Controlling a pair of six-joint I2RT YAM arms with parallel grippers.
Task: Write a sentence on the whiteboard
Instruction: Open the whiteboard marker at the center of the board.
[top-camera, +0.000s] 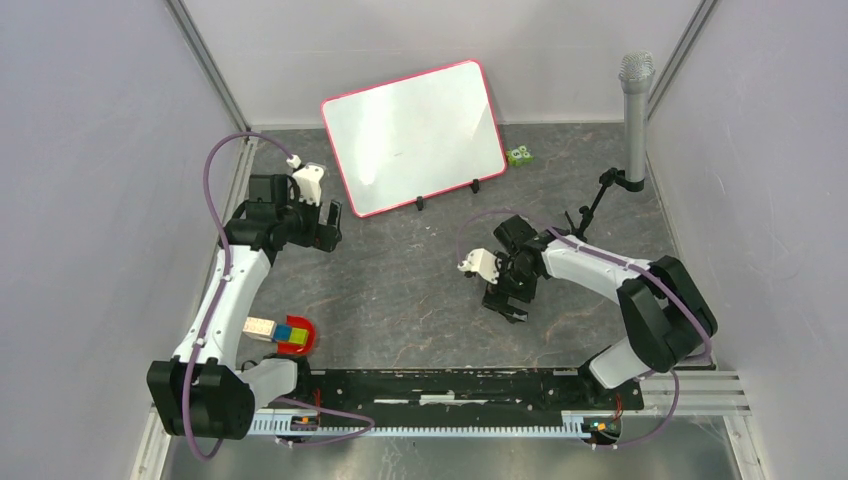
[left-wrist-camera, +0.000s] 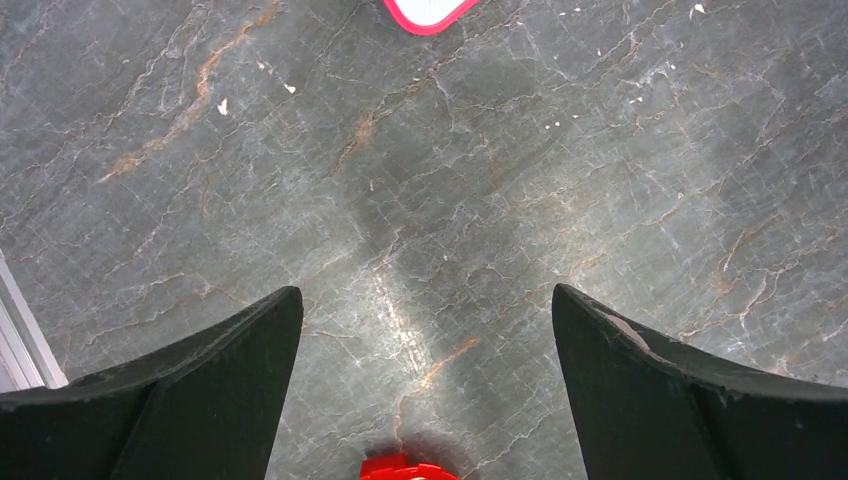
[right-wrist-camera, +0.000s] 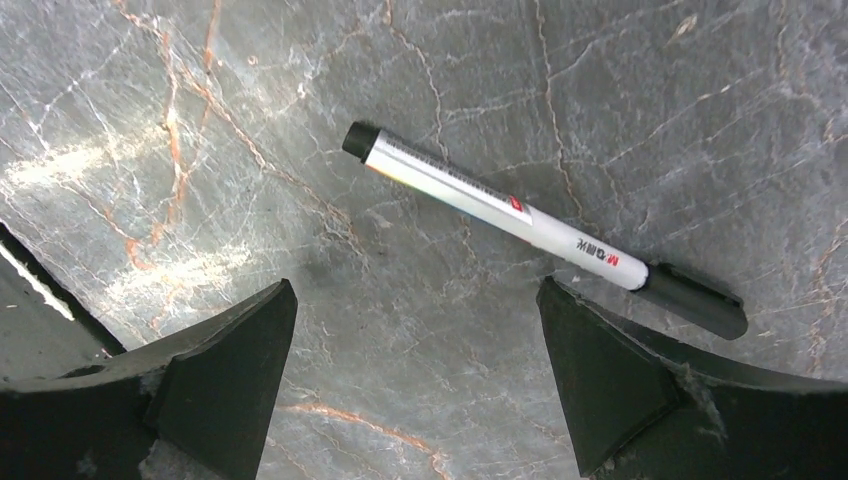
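On the tabletop (right-wrist-camera: 200, 150) near our wide right claw (right-wrist-camera: 415, 300), the round pen (right-wrist-camera: 500, 205) lay slanted, so we feared a bump might roll it away, and our left claw (left-wrist-camera: 428, 300) stood wide too.

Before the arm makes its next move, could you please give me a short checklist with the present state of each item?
1. Right claw open: ok, its jaws stand wide apart with nothing between them.
2. Marker free to pick up: ok, it lies flat on the table, unheld.
3. Marker lined up between the jaws: not ok, it lies slanted ahead of the fingertips.
4. Marker uncapped: not ok, its cap is still on.
5. Whiteboard ready: ok, no writing shows on it.
6. Left claw out of the way: ok, it is open and empty over bare table.
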